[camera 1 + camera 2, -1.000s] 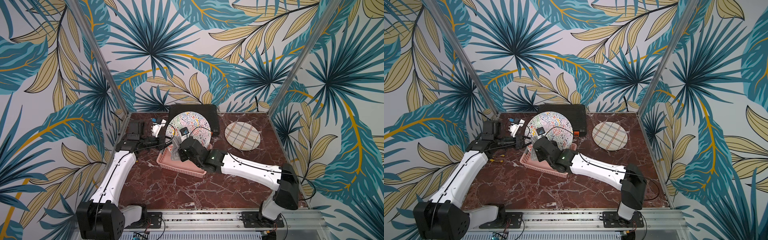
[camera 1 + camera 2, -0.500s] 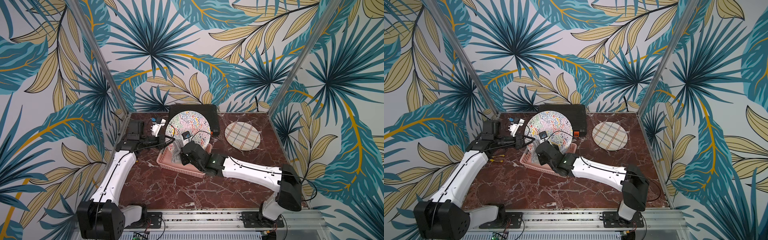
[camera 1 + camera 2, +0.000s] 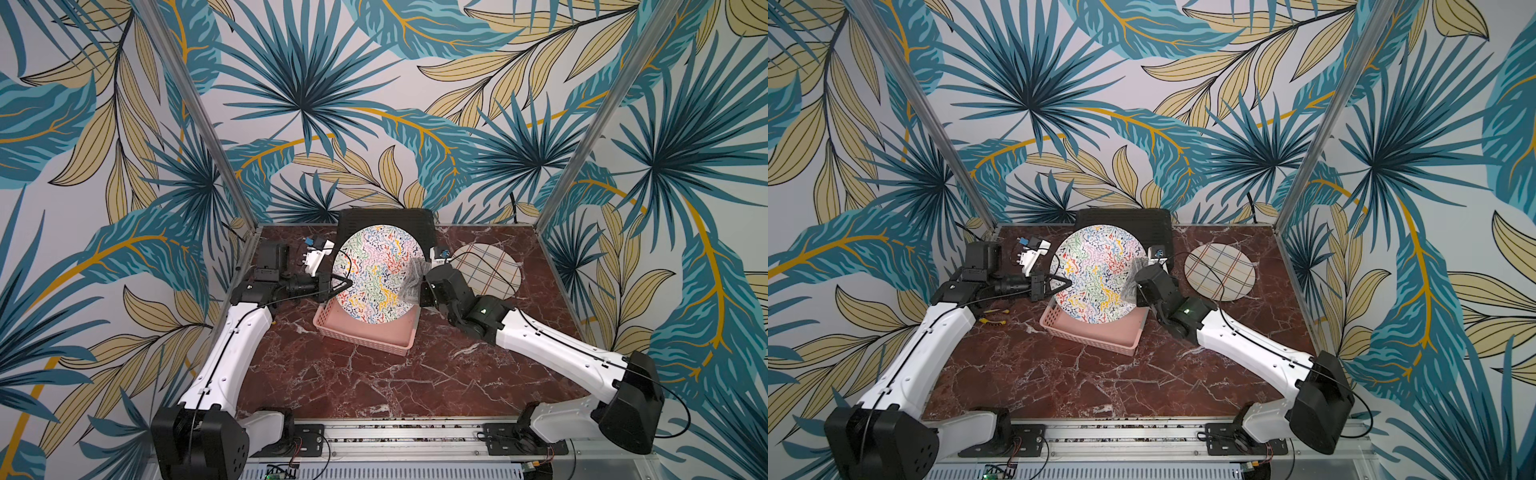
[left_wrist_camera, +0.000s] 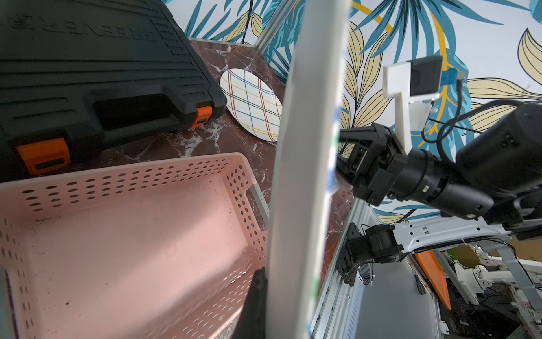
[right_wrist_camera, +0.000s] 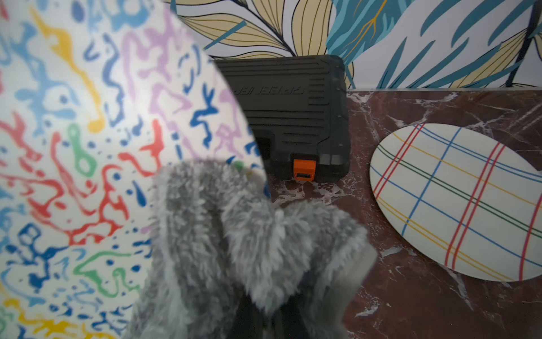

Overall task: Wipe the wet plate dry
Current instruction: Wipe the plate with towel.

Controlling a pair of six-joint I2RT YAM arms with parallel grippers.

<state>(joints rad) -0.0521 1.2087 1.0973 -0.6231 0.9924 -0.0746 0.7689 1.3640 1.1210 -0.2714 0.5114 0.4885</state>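
the left gripper [image 3: 348, 284] is pressed together on the rim of the plate [image 3: 380, 274], pinching it so that it stands on edge with its squiggle-patterned face turned up toward the top views. from the fingertips the plate stretches away across to the right gripper [image 3: 423, 283], which meets its opposite edge. in the left wrist view the plate [image 4: 302, 176] shows edge-on as a pale band, with one dark finger [image 4: 255, 308] of the left gripper against its back. the right gripper is closed on a grey fluffy cloth [image 3: 411, 277]; its fingers are mostly buried in the pile, and the bunched cloth [image 5: 249, 234] rests against the plate's face [image 5: 88, 146] right at the rim, just ahead of the fingertips. below both grippers sits a pink perforated basket [image 3: 365, 338], and the plate's lower edge hangs over its inside; whether it touches the basket floor i cannot tell. beyond the right gripper, on the side away from the held plate, a plaid plate [image 3: 486, 270] lies flat on the marble surface [image 3: 374, 386], apart from everything else. behind the held plate, farther from both grippers, a black case [image 3: 386, 216] with orange latches lies closed against the back wall. a small yellow-handled tool [image 3: 994, 319] lies on the surface under the left arm, behind its gripper.
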